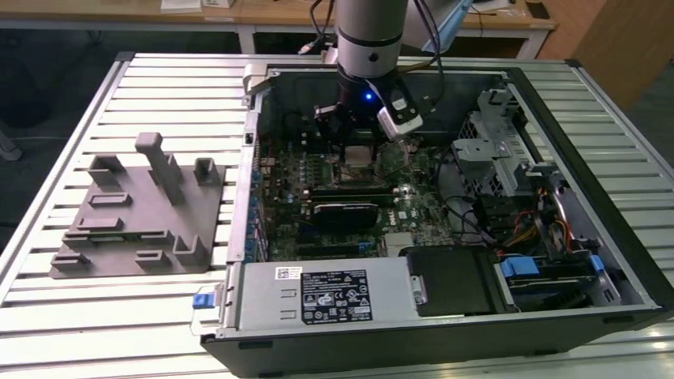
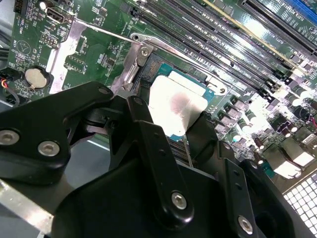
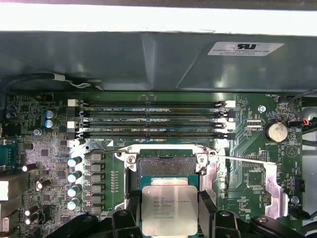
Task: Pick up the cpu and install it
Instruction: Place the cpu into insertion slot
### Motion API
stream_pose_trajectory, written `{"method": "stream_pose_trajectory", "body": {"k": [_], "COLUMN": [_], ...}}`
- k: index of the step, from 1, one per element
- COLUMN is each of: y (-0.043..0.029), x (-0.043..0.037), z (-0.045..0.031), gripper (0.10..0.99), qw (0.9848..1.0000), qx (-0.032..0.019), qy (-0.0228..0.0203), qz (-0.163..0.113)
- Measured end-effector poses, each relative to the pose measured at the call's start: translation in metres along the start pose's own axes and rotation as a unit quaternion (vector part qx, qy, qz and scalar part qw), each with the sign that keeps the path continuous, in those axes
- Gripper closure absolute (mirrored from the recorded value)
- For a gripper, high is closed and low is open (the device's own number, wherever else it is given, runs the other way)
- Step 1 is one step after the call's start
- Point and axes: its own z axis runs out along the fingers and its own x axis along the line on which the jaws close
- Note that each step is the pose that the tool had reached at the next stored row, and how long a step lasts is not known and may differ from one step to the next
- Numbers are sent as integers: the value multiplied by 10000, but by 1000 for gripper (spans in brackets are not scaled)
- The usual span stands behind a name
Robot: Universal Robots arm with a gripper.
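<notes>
Inside the computer case (image 3: 148, 59), at the motherboard's (image 3: 44, 148) socket (image 3: 166, 163), the gripper (image 3: 169, 209) is clamped on the cpu (image 3: 169, 203) by two opposite edges, chip level. Seating cannot be confirmed. Hazard, as judged: slight offset or tilt would damage the socket. Memory slots (image 3: 153, 119) lie beyond.

Even overhead light keeps the slatted counter (image 1: 158, 87) pale and bright in the exterior view, while the inside of the computer case (image 1: 632, 260) lies in shade. A small blue light (image 1: 368, 98) glows on the arm (image 1: 368, 39). In the second wrist view glare bleaches the cpu (image 2: 176, 106) top white. In the first wrist view the case rim (image 3: 148, 22) burns out to a white band above the evenly lit motherboard (image 3: 44, 148).
</notes>
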Motion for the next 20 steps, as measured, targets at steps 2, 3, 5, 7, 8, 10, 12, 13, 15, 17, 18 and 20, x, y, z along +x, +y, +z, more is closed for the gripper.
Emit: {"method": "stream_pose_trajectory", "body": {"k": [2,3,5,7,8,10,12,13,15,17,18,20], "y": [0,0,0,0,0,0,0,0,0,0,0,0], "x": [0,0,0,0,0,0,0,0,0,0,0,0], "z": [0,1,1,1,1,1,2,2,2,2,2,2], "gripper": [545,545,545,545,545,545,545,545,545,545,545,545], "qw": [10000,10000,10000,10000,10000,10000,9999,9997,9992,9984,9979,9968], "qx": [0,0,0,0,0,1,5,7,12,17,19,24], "qy": [0,0,0,0,0,-1,-4,-7,-11,-15,-17,-21], "qz": [0,0,0,0,0,38,162,247,409,566,649,794]}}
